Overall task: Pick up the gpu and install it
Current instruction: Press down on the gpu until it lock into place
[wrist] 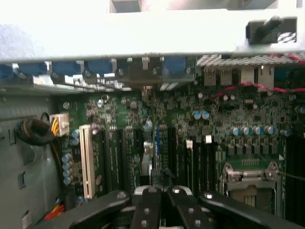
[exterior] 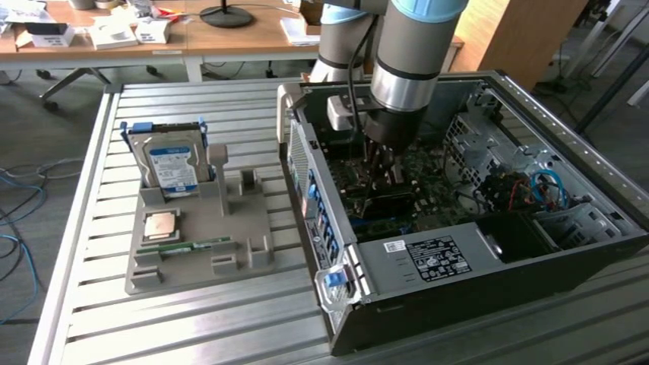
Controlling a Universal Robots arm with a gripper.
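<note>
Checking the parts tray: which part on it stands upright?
The hard drive, with the blue-white label: it stands on edge in its slot, while the CPU and the green memory stick lie flat.

The arm (exterior: 411, 53) is a thick grey cylinder with a pale blue band at its upper joint and a polished silver collar lower down; a black cable runs alongside; the gripper (wrist: 162, 193) has black fingers (wrist: 147, 210) studded with small silver screws.
</note>
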